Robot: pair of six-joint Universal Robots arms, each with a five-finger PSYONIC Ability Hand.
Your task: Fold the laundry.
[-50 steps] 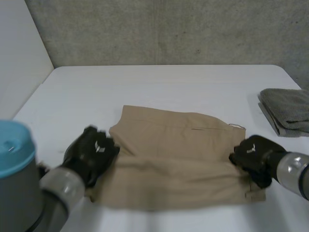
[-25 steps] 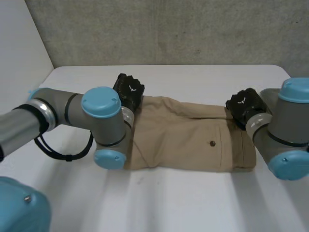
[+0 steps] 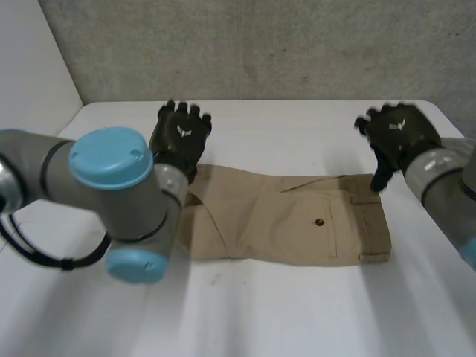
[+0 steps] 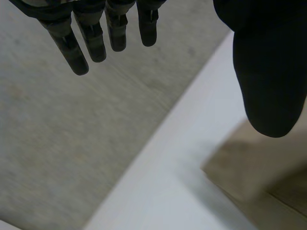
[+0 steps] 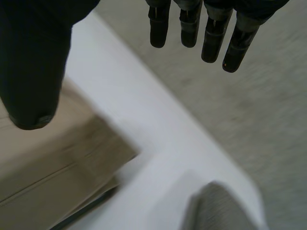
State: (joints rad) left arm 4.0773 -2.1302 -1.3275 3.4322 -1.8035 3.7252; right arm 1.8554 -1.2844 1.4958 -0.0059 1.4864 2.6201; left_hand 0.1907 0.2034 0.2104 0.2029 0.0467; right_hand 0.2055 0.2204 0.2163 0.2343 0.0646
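Your left hand (image 3: 178, 137) hovers over the far left end of the tan trousers (image 3: 297, 219). Its fingers (image 4: 91, 38) are straight and spread, and it holds nothing. Your right hand (image 3: 398, 134) mirrors it above the far right corner, fingers (image 5: 211, 33) also straight and apart, with nothing in its grasp.

With one hand at each end, you look free to check the fold or reach for the next one. Neither hand pins the cloth.

The trousers lie flat on the white counter (image 3: 297, 119) between your arms, doubled over into a narrow band. The long axis runs side to side across the counter. The waistband end points to your right, and a buttoned pocket faces up near it. The leg end points left, partly under your left arm.

A grey towel (image 5: 220, 206) sits apart, beyond the waistband end.
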